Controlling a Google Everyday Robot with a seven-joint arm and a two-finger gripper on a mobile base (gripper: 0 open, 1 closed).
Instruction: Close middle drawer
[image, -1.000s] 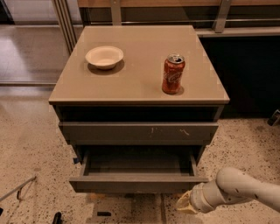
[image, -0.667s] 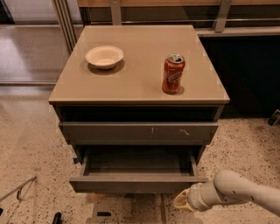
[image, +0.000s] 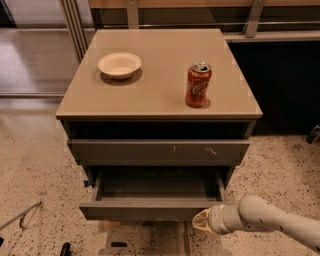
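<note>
The middle drawer (image: 145, 209) is a wide, shallow dark-grey drawer with a plain front. It stands pulled out from the cabinet, and its inside (image: 155, 184) looks empty. Above it, the wider grey front with white scuff marks (image: 159, 151) sits nearly flush. My gripper (image: 201, 221) is at the bottom right, on a pale arm coming in from the right. Its tip is right at the right end of the open drawer's front, at or just below the lower edge.
On the tan cabinet top (image: 160, 97) stand a white bowl (image: 119, 64) at the back left and a red soda can (image: 198, 84) at the right. Speckled floor surrounds the cabinet. A dark wall panel (image: 280, 85) is to the right, and a metal rod (image: 20, 216) lies at the lower left.
My gripper has moved left, closer to the right end of the open drawer's front. The drawer, bowl and can have not moved.
</note>
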